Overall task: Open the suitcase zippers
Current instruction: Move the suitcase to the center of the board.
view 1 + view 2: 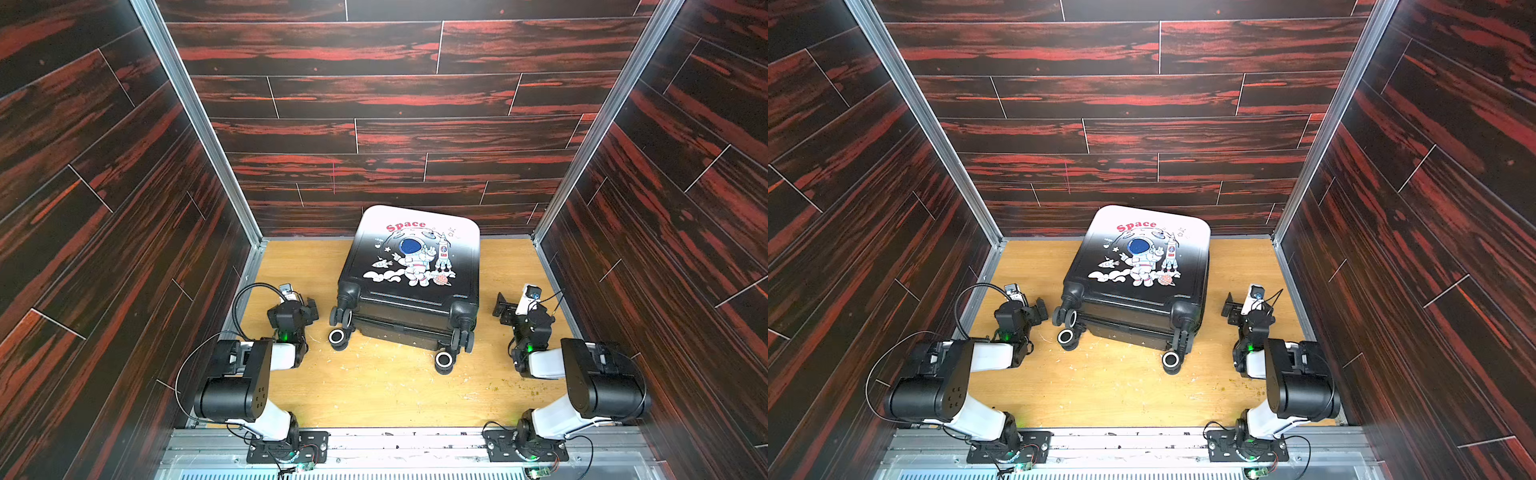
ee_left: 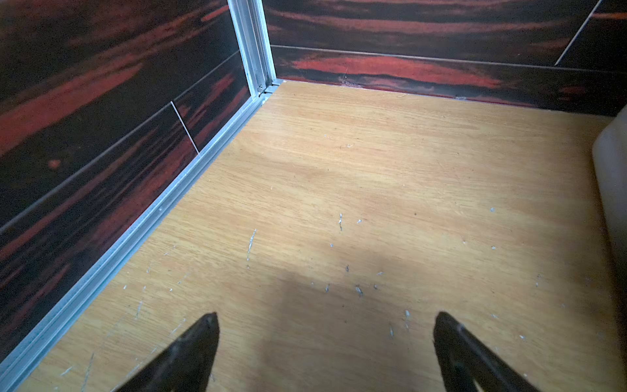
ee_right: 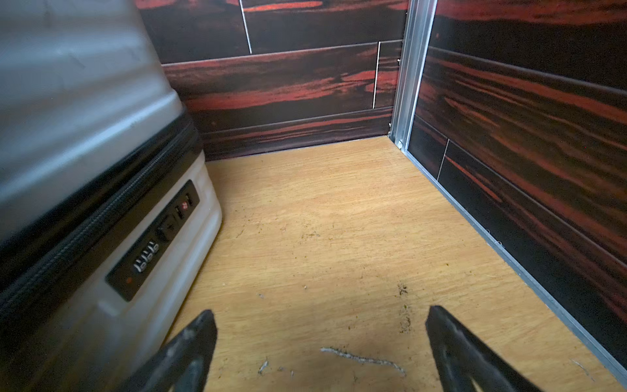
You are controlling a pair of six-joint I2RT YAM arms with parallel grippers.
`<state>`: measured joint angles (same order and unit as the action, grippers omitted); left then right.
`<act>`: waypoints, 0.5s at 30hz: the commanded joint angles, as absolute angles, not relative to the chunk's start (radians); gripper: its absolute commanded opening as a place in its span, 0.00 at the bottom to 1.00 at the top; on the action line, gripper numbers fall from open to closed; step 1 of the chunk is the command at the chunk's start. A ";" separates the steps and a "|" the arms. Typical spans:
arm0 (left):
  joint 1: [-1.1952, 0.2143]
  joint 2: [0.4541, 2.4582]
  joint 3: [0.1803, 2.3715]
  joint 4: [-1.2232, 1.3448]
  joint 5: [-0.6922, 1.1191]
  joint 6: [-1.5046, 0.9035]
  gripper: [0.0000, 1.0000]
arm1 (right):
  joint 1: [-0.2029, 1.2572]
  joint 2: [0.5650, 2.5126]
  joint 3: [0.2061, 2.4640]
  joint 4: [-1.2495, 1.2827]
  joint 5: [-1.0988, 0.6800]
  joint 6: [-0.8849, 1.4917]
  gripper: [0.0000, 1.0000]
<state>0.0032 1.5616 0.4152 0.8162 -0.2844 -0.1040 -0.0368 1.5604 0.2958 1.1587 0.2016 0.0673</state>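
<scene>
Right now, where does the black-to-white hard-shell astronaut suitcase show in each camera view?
In a top view: black-to-white hard-shell suitcase lying flat, centre, print up.
In a top view: the same, centre.
Left wrist: only its pale shell corner at the picture's edge.
Right wrist: pale shell side with dark zipper track and black combination lock.
Shared landmark: light wooden tabletop.

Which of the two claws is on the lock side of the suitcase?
The right claw: its wrist view shows the lock on the suitcase beside it. The left claw's view catches just a plain corner.
</scene>
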 commanded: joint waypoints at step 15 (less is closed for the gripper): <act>-0.012 1.538 0.411 0.847 -0.331 -0.090 1.00 | -0.040 1.562 0.298 1.158 0.201 0.067 0.98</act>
<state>-0.0074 1.5616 0.4152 0.8318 -0.3107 -0.1009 -0.0368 1.5604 0.2955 1.1587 0.2016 0.0673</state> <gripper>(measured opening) 0.999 0.984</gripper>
